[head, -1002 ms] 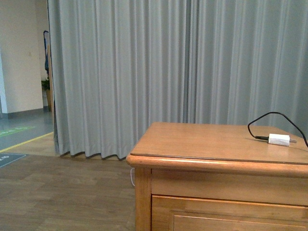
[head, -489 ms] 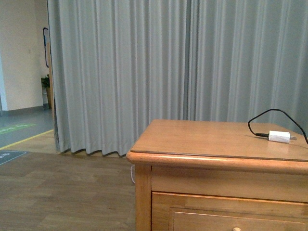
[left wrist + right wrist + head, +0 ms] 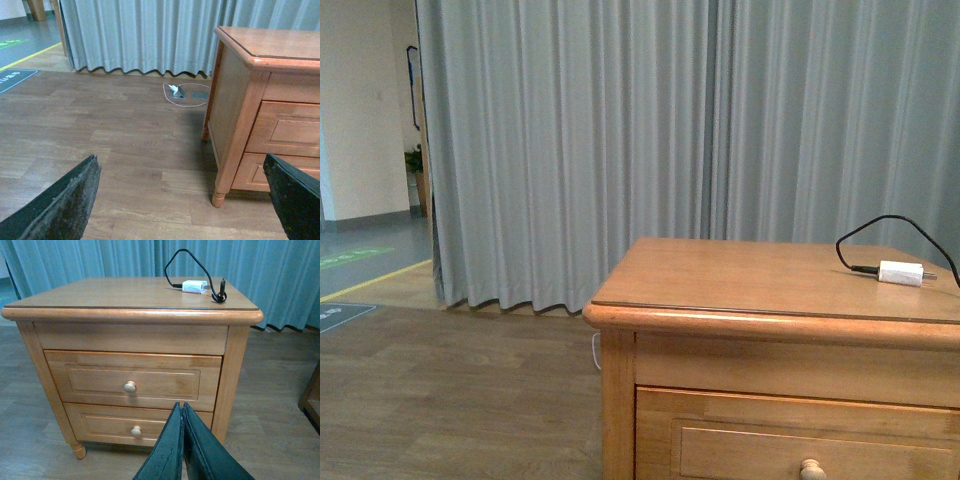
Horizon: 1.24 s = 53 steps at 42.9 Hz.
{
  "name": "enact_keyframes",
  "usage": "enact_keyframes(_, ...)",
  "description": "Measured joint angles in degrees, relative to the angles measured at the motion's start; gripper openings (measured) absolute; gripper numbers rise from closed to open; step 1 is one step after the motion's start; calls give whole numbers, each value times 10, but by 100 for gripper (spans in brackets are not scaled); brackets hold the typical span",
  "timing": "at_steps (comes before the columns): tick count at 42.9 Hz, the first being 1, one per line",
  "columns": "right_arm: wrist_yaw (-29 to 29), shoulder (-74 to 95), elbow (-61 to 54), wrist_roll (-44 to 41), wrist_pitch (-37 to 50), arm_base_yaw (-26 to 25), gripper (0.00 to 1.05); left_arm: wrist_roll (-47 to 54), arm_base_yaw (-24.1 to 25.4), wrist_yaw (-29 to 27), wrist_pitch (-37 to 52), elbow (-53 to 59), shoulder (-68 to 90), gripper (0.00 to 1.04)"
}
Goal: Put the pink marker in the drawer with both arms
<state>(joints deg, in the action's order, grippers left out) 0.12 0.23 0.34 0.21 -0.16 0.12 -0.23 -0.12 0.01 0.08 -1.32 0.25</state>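
Observation:
The pink marker is not in view in any frame. The upper drawer (image 3: pixel 132 380) of the honey-coloured wooden cabinet (image 3: pixel 720 275) is closed, with its round knob (image 3: pixel 130 386) showing. My right gripper (image 3: pixel 181 406) is shut and empty, its tips in front of the cabinet, low near the lower drawer (image 3: pixel 120 424). My left gripper (image 3: pixel 182 165) is open wide and empty. It hangs above the wood floor to the cabinet's left side. In the front view neither arm shows; only the drawer's top edge and knob (image 3: pixel 810 468) appear.
A white plug adapter (image 3: pixel 195 286) with a looping black cable (image 3: pixel 880 232) lies on the cabinet top. Grey curtains (image 3: pixel 670 140) hang behind. A white cable and floor socket (image 3: pixel 182 92) lie on the floor near the cabinet's back leg. A wooden furniture piece (image 3: pixel 312 395) stands right of the cabinet.
The front view has shifted so the cabinet sits slightly higher in frame, and the upper drawer's knob now shows at the bottom edge.

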Motion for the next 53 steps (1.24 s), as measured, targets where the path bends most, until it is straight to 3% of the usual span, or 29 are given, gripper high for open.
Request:
enact_keyframes(7,0,0,0,0,0,0,2,0,0,0,0,0,0,99)
enact_keyframes(14,0,0,0,-1,0,0,38,0,0,0,0,0,0,99)
enact_keyframes(22,0,0,0,0,0,0,68,0,0,0,0,0,0,99)
enact_keyframes(28,0,0,0,0,0,0,98,0,0,0,0,0,0,99)
enact_keyframes(53,0,0,0,0,0,0,96,0,0,0,0,0,0,99)
